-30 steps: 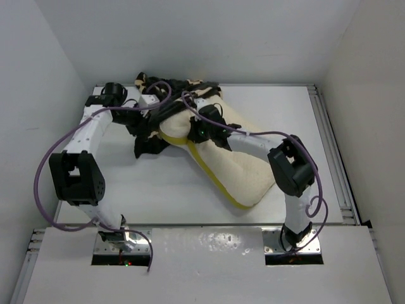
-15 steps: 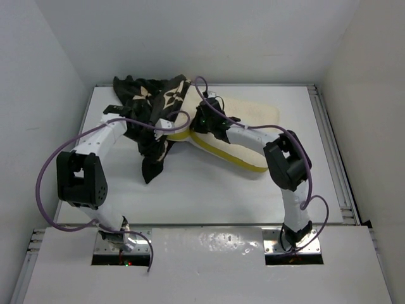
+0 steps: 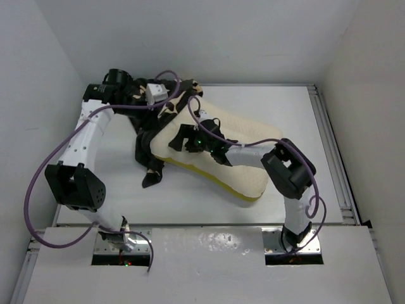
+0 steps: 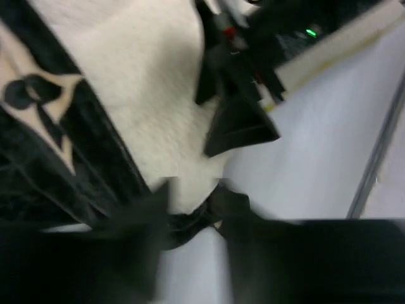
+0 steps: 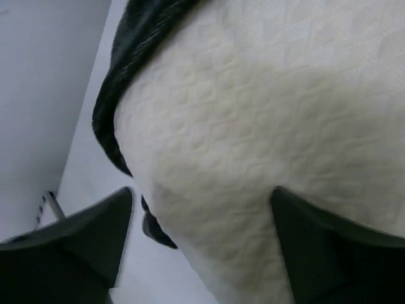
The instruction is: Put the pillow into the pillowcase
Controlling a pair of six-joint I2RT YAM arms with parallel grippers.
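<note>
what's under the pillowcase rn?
The far-left end of the pillow runs beneath the pillowcase; the rest lies uncovered. Whether that end is inside the opening or merely under fabric is hidden.

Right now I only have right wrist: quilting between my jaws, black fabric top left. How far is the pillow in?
Observer: Barely. From top external, the pillow has only its far-left end inside the pillowcase; the rest lies bare.
Operator: Left arm?
Observer: Left arm reaches the far-left corner, jaws in the air above bunched pillowcase; nothing between them.
Operator: Loose fabric?
Observer: Yes, a strip trails onto the table beside the pillow's left end.
</note>
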